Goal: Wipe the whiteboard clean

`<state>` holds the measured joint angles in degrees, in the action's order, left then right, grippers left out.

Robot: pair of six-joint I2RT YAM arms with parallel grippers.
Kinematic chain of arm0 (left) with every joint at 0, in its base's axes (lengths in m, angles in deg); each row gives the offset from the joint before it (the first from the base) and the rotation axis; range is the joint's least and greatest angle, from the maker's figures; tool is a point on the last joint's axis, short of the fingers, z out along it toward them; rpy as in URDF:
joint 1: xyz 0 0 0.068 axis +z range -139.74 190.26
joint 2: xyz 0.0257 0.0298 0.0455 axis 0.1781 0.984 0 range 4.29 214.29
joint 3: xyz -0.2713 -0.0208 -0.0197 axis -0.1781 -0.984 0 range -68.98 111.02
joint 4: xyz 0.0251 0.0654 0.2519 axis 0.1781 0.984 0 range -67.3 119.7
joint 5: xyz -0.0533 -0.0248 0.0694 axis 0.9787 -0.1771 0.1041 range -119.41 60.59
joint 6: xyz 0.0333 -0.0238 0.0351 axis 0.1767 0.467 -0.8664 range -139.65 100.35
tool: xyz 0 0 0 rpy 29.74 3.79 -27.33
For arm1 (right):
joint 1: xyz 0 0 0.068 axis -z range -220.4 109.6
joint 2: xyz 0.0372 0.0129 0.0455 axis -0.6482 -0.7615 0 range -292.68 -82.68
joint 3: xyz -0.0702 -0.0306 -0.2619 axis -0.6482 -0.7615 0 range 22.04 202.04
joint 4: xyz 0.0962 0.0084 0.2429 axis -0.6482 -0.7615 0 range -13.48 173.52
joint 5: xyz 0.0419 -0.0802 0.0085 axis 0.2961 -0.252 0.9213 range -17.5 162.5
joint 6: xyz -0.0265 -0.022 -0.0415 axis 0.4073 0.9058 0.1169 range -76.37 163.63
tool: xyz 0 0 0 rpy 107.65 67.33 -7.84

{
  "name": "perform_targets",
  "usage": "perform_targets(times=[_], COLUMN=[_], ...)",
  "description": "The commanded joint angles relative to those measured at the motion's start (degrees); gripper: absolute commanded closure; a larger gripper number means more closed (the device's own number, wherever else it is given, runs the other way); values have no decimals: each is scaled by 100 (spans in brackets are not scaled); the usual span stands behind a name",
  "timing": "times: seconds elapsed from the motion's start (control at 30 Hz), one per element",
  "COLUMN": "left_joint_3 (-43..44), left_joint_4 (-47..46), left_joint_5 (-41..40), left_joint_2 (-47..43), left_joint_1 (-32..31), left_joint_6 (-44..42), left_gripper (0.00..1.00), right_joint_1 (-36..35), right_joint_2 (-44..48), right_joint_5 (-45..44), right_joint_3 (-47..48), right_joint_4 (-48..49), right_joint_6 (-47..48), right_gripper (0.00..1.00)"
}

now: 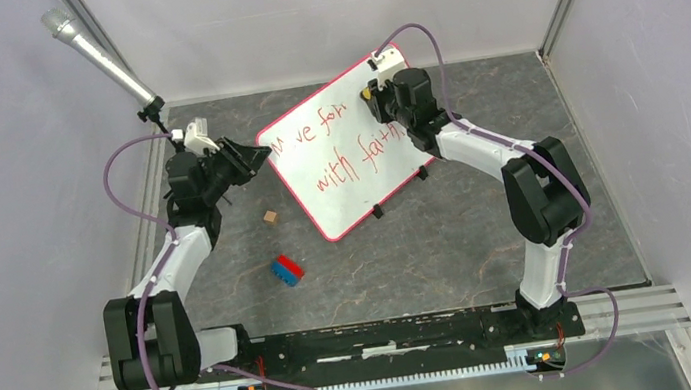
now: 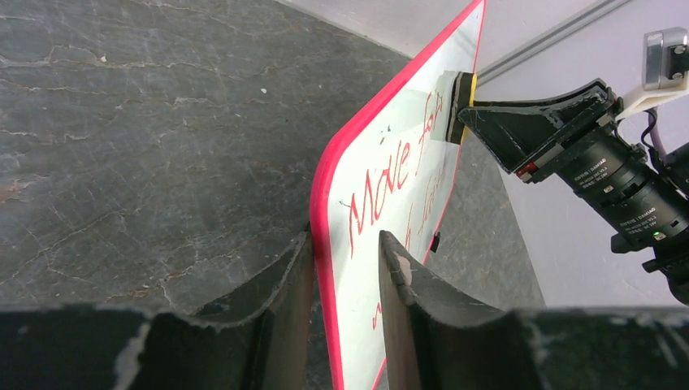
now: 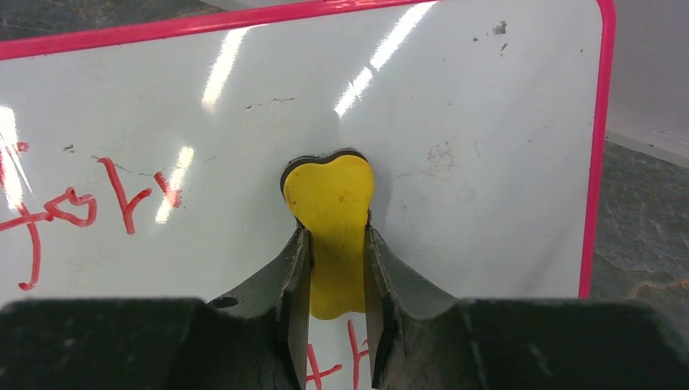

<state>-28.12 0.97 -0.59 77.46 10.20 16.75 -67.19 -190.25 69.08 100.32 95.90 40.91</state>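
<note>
Whiteboard (image 1: 341, 155) rim straddled by left end effector (image 2: 345, 244), clamping indiscernible, apparently steadying it while right end effector (image 3: 335, 236) presses pinched yellow eraser (image 3: 329, 191) against it.

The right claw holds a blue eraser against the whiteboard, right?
Not blue: the eraser is yellow, as the right wrist view shows. The right claw does hold it against the whiteboard.

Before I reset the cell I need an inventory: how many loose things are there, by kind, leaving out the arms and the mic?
Whiteboard: 1
Eraser: 1
Wooden cube: 1
Red-and-blue brick: 1
Total: 4
</note>
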Motion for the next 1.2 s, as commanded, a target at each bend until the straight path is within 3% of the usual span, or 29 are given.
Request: perform_targets(times=[0.0,0.3,0.37,0.4,0.6,0.83,1.17], left_joint_3=[69,238,236,205,190,153,135], left_joint_4=[-258,-324,-406,-522,-621,-686,-684], left_joint_5=[116,285,341,378,490,485,454], left_joint_2=[-17,465,553,574,583,559,467], left_joint_1=[-3,264,309,328,330,303,232], left_joint_6=[-169,-175,-104,-54,-168,-218,-291], left_gripper=[60,68,82,85,86,95,98], right_joint_1=[-138,-316,-352,-378,-592,-994,-2167], right_joint_2=[142,87,23,-8,-174,-346,-842], right_joint_5=[193,205,249,274,327,325,162], right_joint_3=[111,249,361,402,702,867,1458], right_joint_4=[311,315,255,247,36,-66,-315], right_joint_6=[138,220,226,220,459,601,860], right_gripper=[78,77,77,77,77,77,77])
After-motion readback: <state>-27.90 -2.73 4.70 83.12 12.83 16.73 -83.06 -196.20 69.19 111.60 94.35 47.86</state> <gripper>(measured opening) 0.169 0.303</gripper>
